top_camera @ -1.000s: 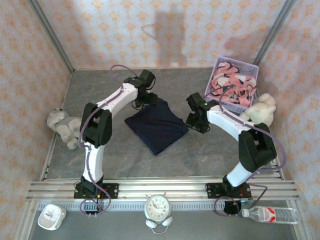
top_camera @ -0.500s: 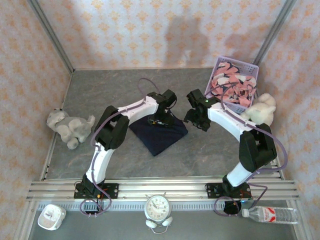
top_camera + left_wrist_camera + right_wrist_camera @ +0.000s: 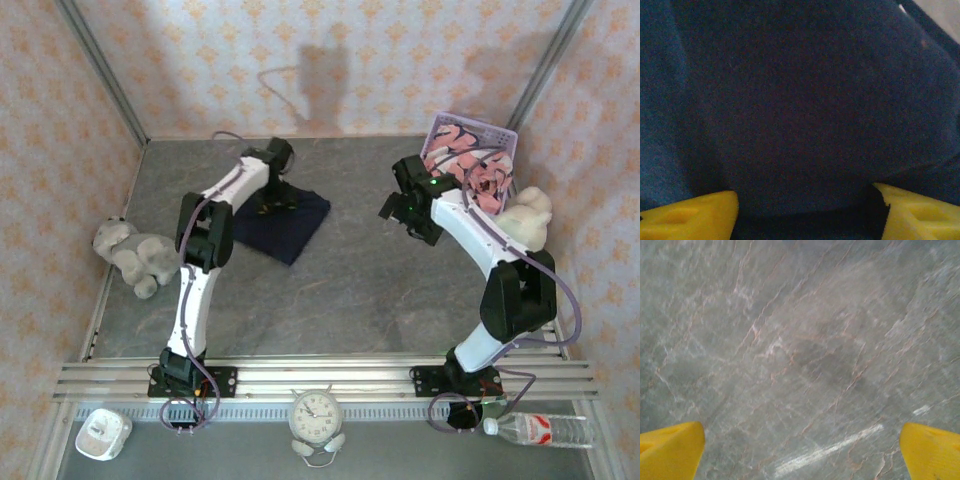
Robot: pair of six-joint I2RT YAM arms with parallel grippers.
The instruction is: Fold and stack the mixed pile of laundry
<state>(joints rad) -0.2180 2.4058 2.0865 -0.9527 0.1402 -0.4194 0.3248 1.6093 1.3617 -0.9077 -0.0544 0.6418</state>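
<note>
The left end effector (image 3: 272,205) rests on the navy garment (image 3: 298,228); the pink garment (image 3: 458,165) lies in the lavender basket (image 3: 478,126).

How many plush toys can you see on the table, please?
2: a grey plush toy by the left wall, a cream plush toy beside the lavender basket on the right; the basket could hide more.

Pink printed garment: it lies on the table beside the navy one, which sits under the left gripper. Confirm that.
Not quite. The pink printed garment is in the lavender basket at the far right corner, not on the table beside the navy one; the top view shows it. The navy garment does sit under the left gripper.
</note>
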